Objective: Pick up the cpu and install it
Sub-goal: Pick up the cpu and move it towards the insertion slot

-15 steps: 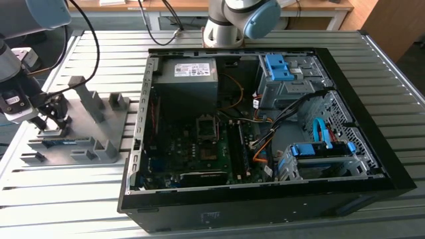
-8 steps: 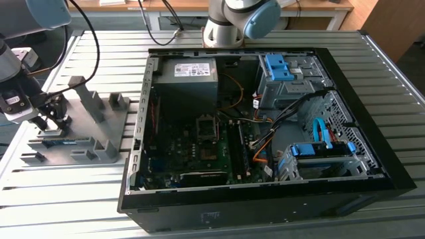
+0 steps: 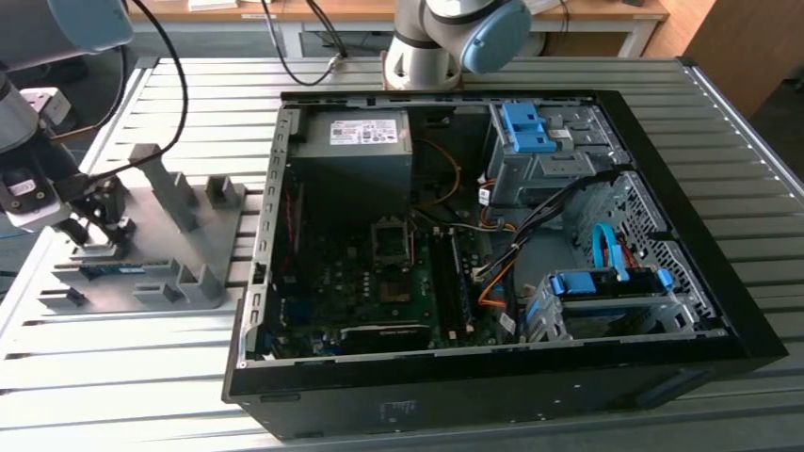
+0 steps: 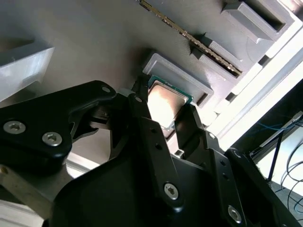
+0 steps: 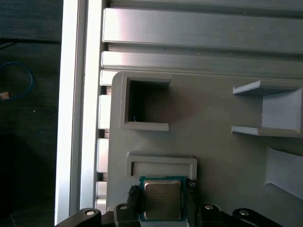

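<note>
At the grey fixture (image 3: 141, 256) on the counter (image 3: 113, 377), beside the open computer case (image 3: 503, 400), my gripper (image 4: 166, 113) is narrowed on the cpu (image 4: 162, 101). One finger presses each opposite edge, and the cpu sits in its fixture pocket.

Shiny metal cpu (image 5: 162, 201), matt plastic tray (image 5: 213, 113)

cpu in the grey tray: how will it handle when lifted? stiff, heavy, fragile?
Likely stiff: the cpu is a flat square plate with a metal lid, so it shouldn't flex. Probably light, being so thin. It sits against a raised frame on the tray, so a tilted lift may catch.
</note>
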Tool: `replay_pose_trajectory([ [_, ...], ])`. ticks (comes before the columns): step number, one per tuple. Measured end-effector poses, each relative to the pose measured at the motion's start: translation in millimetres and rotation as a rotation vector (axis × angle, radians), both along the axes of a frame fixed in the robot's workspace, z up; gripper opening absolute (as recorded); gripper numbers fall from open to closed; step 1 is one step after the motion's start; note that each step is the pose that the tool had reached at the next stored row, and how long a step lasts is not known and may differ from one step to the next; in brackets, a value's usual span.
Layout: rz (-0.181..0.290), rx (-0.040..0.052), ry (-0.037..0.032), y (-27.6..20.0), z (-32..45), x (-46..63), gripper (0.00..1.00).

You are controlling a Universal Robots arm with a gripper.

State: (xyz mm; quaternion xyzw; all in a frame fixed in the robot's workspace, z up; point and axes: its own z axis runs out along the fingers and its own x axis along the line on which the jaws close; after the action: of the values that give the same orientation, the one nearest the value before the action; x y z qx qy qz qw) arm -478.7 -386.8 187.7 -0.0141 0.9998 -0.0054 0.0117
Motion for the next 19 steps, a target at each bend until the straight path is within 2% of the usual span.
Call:
replay_pose_trajectory([
  [9,0.000,0.0000,0.0007,0.0,39.1,0.0,0.47],
  [19,0.000,0.0000,0.0018,0.0,56.2,0.0,0.47],
])
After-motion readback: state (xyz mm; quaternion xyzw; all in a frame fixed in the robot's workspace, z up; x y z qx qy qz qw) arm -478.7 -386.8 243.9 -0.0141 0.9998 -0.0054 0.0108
